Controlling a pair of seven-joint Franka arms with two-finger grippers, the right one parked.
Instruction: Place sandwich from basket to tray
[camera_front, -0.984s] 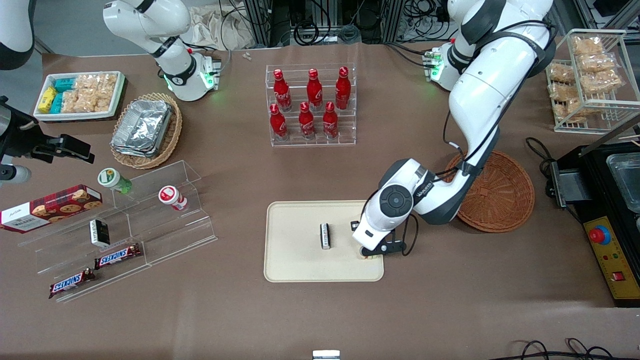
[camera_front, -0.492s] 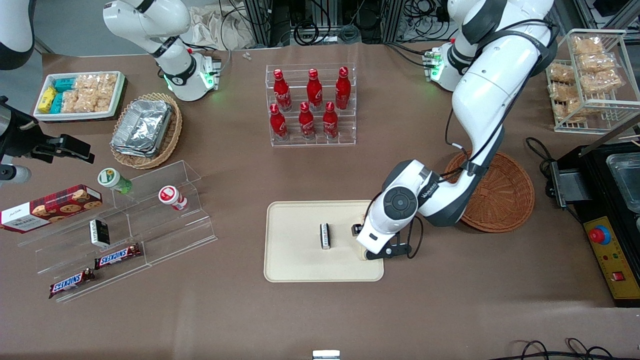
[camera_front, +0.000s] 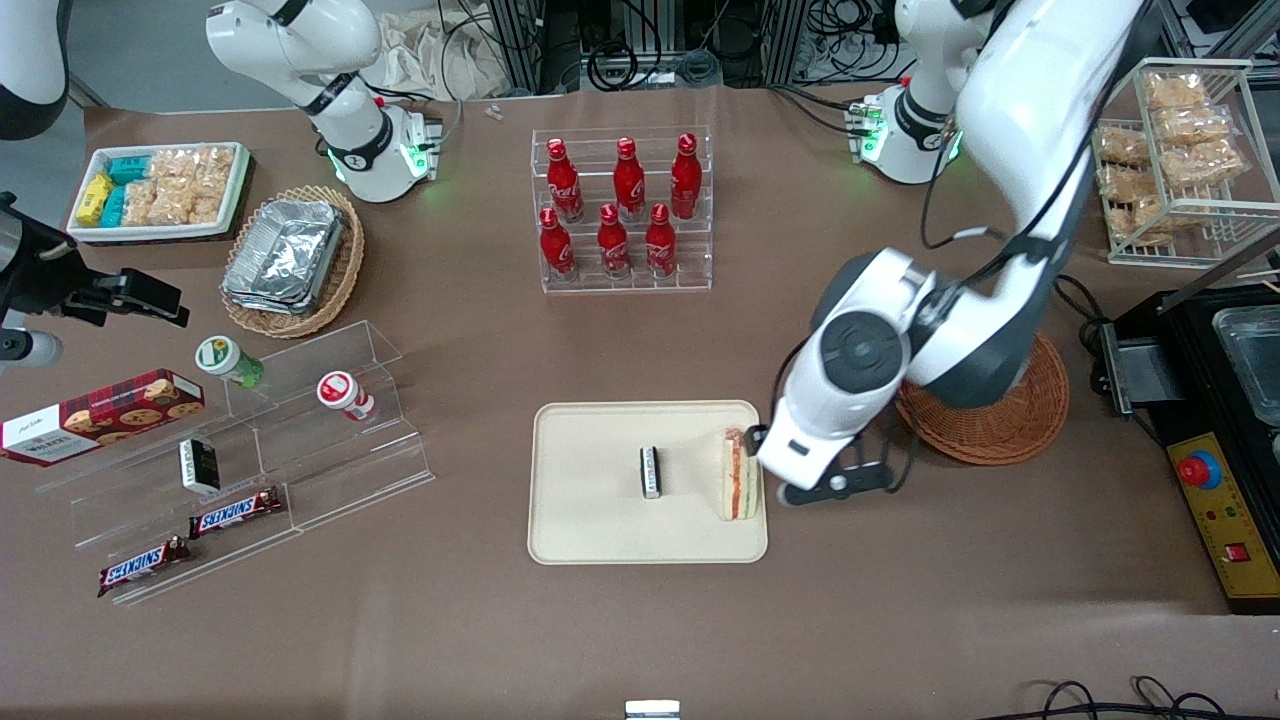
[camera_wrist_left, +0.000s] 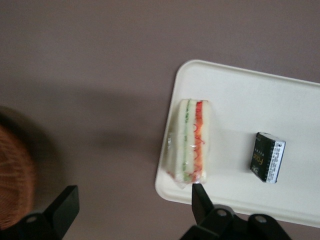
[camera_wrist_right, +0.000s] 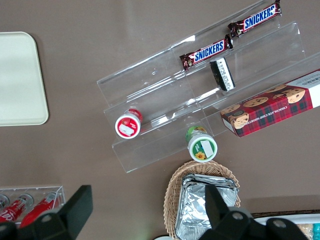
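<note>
Sandwich lying on the tray, gripper spread and holding nothing.

Nearest the front camera, the tray (camera_front: 600, 530) carries the sandwich (camera_front: 739, 474) at its edge toward the working arm's end of the surface (camera_front: 640, 630), with a small dark packet (camera_front: 651, 471) beside it. The gripper (camera_wrist_left: 132, 200) hangs above the bare surface just beside the tray, clear of the sandwich, fingers (camera_wrist_left: 201, 196) wide apart. Farther from the camera, the basket (camera_front: 1010, 415) sits partly under the arm.
</note>
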